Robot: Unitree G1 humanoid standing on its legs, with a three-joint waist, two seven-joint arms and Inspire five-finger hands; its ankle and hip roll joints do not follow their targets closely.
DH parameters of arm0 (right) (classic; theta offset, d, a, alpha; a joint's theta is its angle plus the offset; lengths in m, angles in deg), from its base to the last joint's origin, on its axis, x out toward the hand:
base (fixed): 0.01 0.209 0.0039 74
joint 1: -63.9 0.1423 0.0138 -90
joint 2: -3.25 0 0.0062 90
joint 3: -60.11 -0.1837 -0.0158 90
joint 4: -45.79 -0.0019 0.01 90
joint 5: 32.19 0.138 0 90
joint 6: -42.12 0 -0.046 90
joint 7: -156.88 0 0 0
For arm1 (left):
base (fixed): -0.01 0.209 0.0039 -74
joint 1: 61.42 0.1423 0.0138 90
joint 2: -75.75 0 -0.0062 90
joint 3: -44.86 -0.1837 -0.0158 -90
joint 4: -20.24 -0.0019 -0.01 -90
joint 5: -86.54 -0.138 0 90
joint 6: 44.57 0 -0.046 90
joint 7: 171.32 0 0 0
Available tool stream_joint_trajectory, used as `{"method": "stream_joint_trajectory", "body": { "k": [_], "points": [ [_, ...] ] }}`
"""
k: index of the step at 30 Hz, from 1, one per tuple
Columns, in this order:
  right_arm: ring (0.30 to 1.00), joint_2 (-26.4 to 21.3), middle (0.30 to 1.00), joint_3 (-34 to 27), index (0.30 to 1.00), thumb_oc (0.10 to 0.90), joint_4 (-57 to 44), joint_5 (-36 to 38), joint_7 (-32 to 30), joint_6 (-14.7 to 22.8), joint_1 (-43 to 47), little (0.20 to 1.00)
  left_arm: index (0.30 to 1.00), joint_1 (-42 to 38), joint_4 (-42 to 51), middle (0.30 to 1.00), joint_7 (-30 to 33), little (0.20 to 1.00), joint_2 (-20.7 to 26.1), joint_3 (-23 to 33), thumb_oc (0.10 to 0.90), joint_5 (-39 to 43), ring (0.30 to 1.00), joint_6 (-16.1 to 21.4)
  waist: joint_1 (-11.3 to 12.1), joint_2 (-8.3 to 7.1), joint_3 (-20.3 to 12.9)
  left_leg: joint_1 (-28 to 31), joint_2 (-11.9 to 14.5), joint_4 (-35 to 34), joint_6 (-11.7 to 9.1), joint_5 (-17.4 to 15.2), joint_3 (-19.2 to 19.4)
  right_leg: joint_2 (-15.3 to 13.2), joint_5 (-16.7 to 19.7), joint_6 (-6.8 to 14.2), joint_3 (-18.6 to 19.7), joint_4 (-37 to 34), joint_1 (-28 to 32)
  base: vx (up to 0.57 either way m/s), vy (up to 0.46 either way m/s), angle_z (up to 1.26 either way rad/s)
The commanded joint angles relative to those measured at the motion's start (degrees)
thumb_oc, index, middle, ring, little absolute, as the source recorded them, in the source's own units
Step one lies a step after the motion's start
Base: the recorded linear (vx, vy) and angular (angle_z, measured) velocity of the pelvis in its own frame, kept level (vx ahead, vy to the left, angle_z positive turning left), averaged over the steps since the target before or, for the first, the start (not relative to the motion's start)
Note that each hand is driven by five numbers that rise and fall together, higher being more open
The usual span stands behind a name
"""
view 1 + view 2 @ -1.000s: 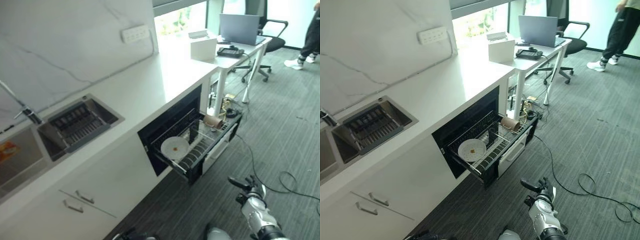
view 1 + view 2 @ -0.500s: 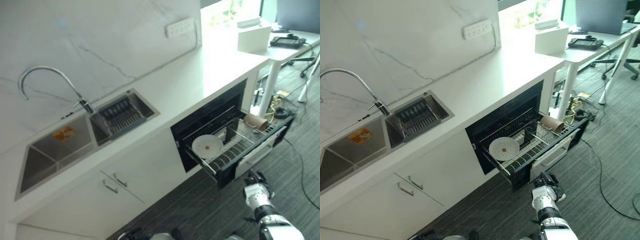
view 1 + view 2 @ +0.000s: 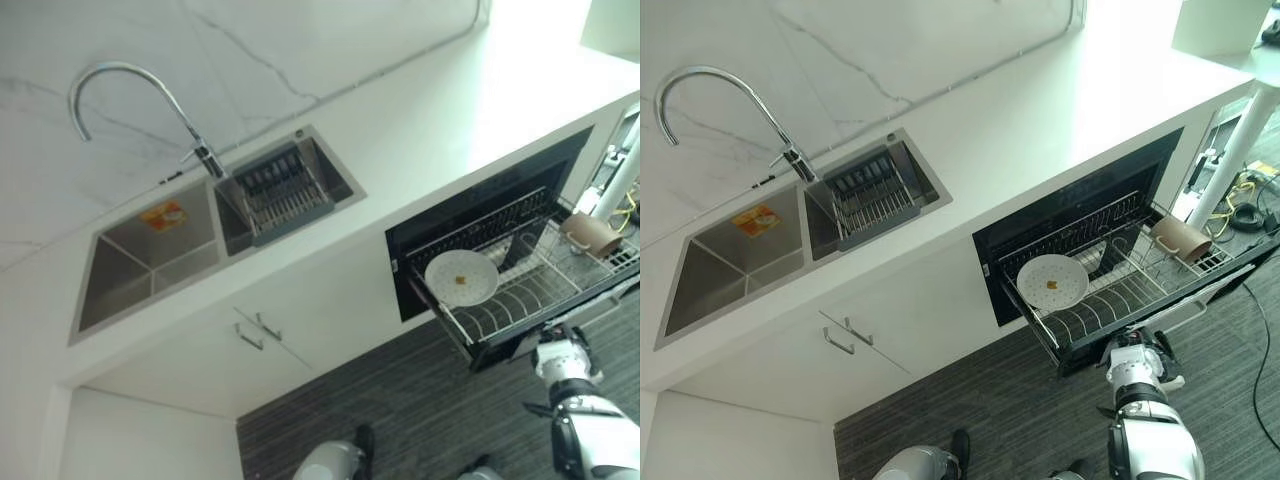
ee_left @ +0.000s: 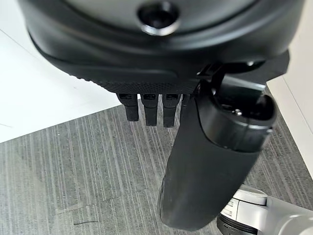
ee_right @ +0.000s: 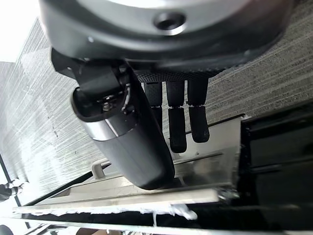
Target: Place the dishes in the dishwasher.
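Observation:
The dishwasher's wire rack [image 3: 1041,326] is pulled out from under the white counter. A white plate [image 3: 1052,281] with a small brown spot sits in its left part. At the rack's far right end a brown cup [image 3: 1180,240] lies on its side. My right hand [image 3: 1137,368] hangs low just in front of the drawer's front panel [image 5: 195,183], fingers [image 5: 178,125] closed and holding nothing. My left hand [image 4: 210,161] hangs over the grey carpet beside the white cabinet, fingers relaxed and empty.
A steel sink [image 3: 130,285] with an orange sticker lies at the left of the counter [image 3: 450,130], under a curved faucet [image 3: 120,80]. A drainer basket [image 3: 285,190] sits in the smaller basin. Two cabinet doors, each with a handle [image 3: 258,330], are below. Grey carpet [image 3: 980,420] lies before the cabinets.
The camera has swung left, so the sink and faucet have come further into view and the desk has gone out. My right hand now sits closer to the dishwasher drawer's front.

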Motion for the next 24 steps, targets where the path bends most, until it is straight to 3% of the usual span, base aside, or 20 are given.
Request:
{"method": "stream_joint_trajectory", "body": {
  "k": [1,10,11,17,18,21,22,24],
  "points": [
    [0.3,-3.02,0.3,1.25,0.3,0.4,-0.51,-2.96,5.29,-1.8,13.11,0.3,0.9,-2.21,-1.06,0.9,-0.51,0.9,4.4,-2.43,0.8,-1.11,0.9,-0.86,2.47,-0.14,0.89,2.51,2.95,6.55,-2.99,-9.01,-1.73,-2.58,1.54,4.82,4.1,-2.75,-0.45,-0.01,0.032,0.22],
    [0.3,-9.02,0.3,6.18,0.3,0.4,3.34,-3.78,12.19,-10.5,23.6,0.3,0.9,-1.53,-1.09,0.9,-1.02,0.9,4.31,-2.78,0.8,0.92,0.9,-0.81,6.17,1.36,2.47,-1.44,1.95,6.55,-3.22,-7.48,-5.13,-4.74,1.69,5.07,2.14,-2.75,-1.12,0.02,0.078,0.21],
    [0.3,-9.54,0.3,7.71,0.3,0.4,4.71,-4.93,14.49,-12.78,26.75,0.3,0.9,-1.32,-1.08,0.9,-1.07,0.9,4.11,-3.21,0.8,1.93,0.9,-0.93,6.97,1.83,2.73,-2.2,1.59,6.55,-3.23,-7.19,-6.1,-4.94,1.6,5.18,2.2,-2.75,-1.63,0.03,0.146,0.27],
    [0.3,-11.82,0.3,12.52,0.3,0.4,6.09,-10.91,20.44,-16.47,35.9,0.3,0.9,-0.57,-1.39,0.9,-1.85,0.9,4.43,-2.06,0.8,2.79,0.9,-0.48,9.26,2.79,3.49,-5.32,1.06,6.55,-3.45,-5.82,-7.24,-6.36,1.69,5.48,1.95,-2.75,-3.44,0.01,0.128,0.17],
    [0.3,-12.96,0.3,14.33,0.3,0.4,5.95,-12.28,22.93,-17.13,38.83,0.3,0.9,0.05,-1.45,0.9,-2.52,0.9,4.7,-1.52,0.8,1.86,0.9,-0.62,10.15,2.93,3.53,-5.68,0.95,6.55,-3.58,-6.48,-7.75,-6.68,0.41,6.47,2.42,-2.75,-3.31,0.09,0.116,0.26],
    [0.3,-14.18,0.3,16.83,0.3,0.4,5.61,-14.01,29.11,-17.09,42.29,0.3,0.9,1.15,-1.4,0.9,-3.98,0.9,5.01,-1.15,0.8,1.33,0.9,-0.77,10.9,3.43,3.89,-6.93,0.67,6.55,-3.51,-6.03,-7.89,-7.39,0.56,6.85,2.13,-2.75,-3.91,0.03,0.169,0.38],
    [0.3,-14.83,0.3,17.59,0.3,0.4,4.95,-13.76,33.45,-15.91,43.99,0.3,0.9,1.98,-1.39,0.9,-4.55,0.9,4.87,-0.91,0.8,1.36,0.9,-0.05,11.5,3.58,4.21,-7.91,0.38,6.55,-3.39,-5.67,-8.39,-7.92,0.95,7.04,2.02,-2.75,-4.4,-0.03,0.191,0.41],
    [0.3,-14.78,0.3,17.57,0.3,0.4,4.58,-15.15,35.15,-14.02,44.36,0.3,0.9,2.16,-1.58,0.9,-4.39,0.9,4.9,-0.68,0.8,1.79,0.9,0.6,11.86,3.31,4.38,-8.38,0.26,6.55,-3.3,-5.5,-8.69,-8.2,1.17,7.23,1.76,-2.75,-4.43,-0.01,0.094,0.37]
  ]
}}
